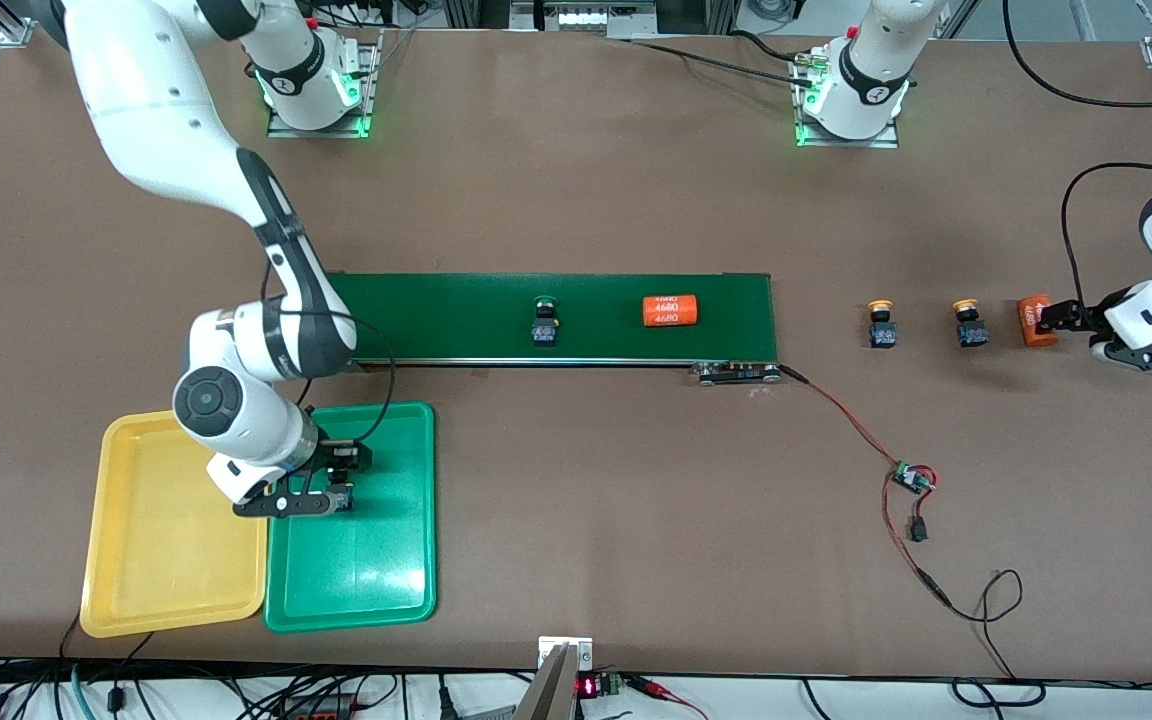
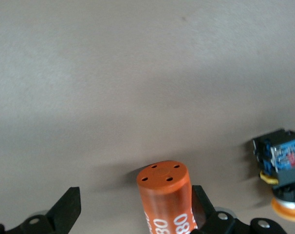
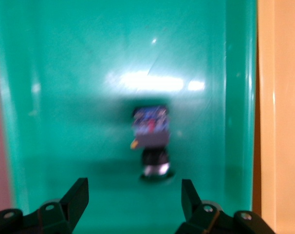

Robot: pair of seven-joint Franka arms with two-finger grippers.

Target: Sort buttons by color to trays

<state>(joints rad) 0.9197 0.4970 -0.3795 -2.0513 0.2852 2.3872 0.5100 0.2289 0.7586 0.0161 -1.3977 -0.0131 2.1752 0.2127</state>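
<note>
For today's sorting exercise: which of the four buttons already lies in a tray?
The green-capped button in the green tray, below the right pincer. Another green one sits on the belt; both yellow ones stand on the bare table.

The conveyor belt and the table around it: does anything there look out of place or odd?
Yes. An orange cylinder lies on the conveyor belt beside a green-capped button, though it is no button. A second orange cylinder lies between the open left gripper fingers, beside the two yellow-capped buttons on the bare table.
</note>
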